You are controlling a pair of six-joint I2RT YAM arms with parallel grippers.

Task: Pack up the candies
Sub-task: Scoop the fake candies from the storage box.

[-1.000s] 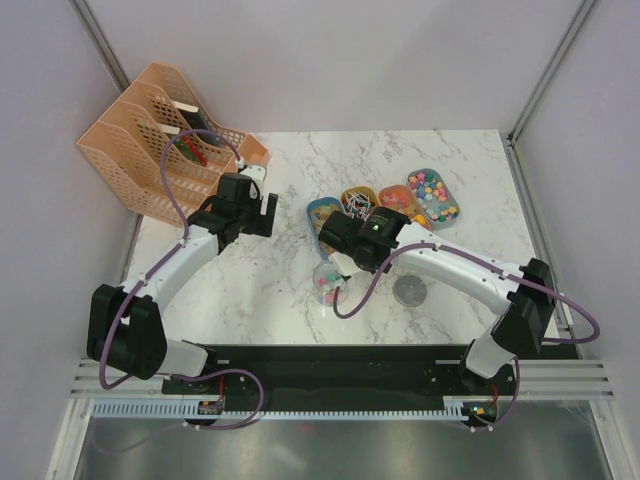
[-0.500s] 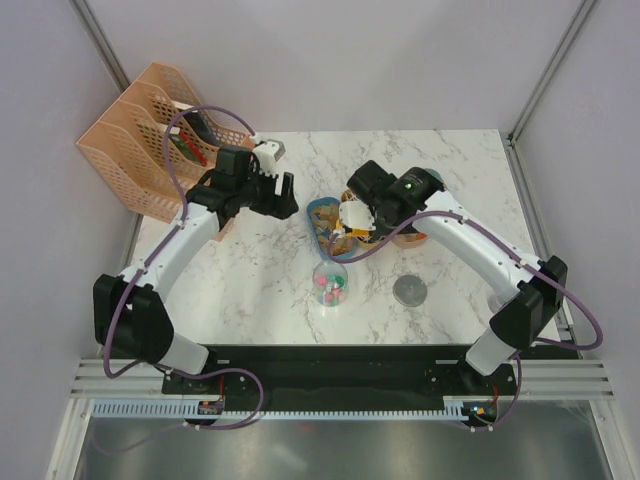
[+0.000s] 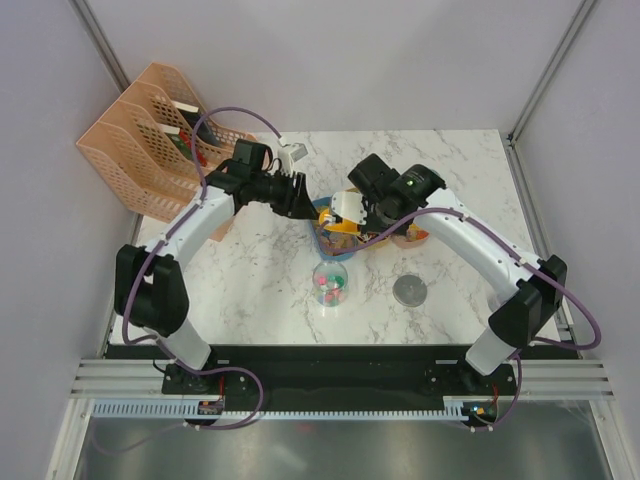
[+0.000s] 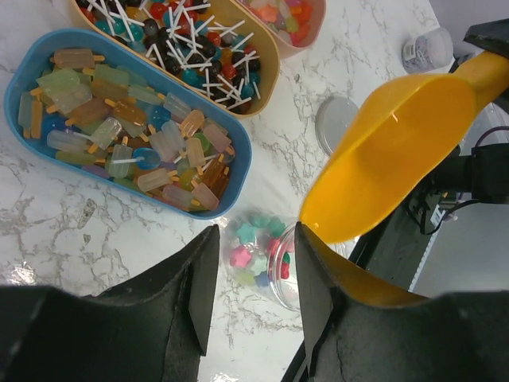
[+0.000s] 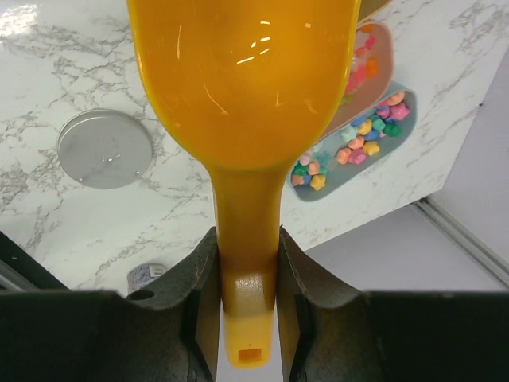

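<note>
Trays: 4 oval, 1 per colour; blue tray, yellow tray, pink tray, grey tray; candies: dozens per tray, too many to count; jar: 1, small handful of candies inside, no exact count; lid: 1; scoop: 1; rack: 1, w/ 3 slots; arms: 2, L arm & R arm.

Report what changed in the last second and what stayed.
The right gripper, shut on the orange scoop, turned but stayed over the trays. The left gripper reached right toward them, jaws narrowing, empty. Cup, lid and trays stayed put.
</note>
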